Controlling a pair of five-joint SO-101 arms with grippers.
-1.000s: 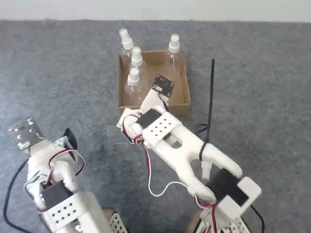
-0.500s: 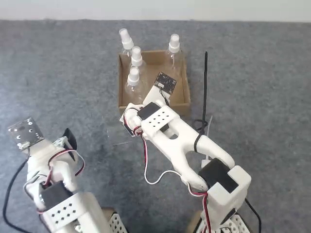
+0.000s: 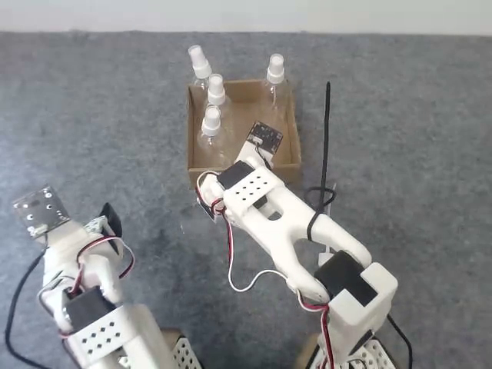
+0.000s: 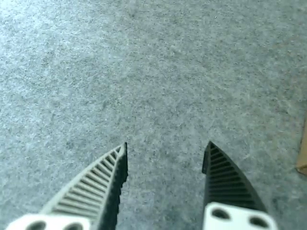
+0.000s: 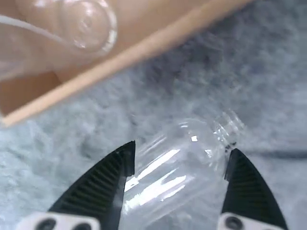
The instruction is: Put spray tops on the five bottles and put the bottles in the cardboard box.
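Bottle (image 5: 172, 167) uncapped, between spread right fingers (image 5: 103, 184)

Grey carpet-like table cover (image 4: 144, 72): matt, rough, fuzzy cloth. Clear open-necked plastic bottle (image 5: 177, 165): glossy, smooth. Brown cardboard box (image 5: 144, 48): matt paperboard.

The high view is looking steeply down from above and behind both arms' bases, facing across the grey-covered desk (image 3: 92, 115) toward the cardboard box (image 3: 244, 104) at its far side, from well off. The left wrist view is peering forward past the left gripper (image 4: 167, 143), close over the desk's covering. The right wrist view is gazing past the right gripper (image 5: 183, 146), very near, at a lying bottle (image 5: 168, 167) and the box's near wall, a stretch the high view is also covering.
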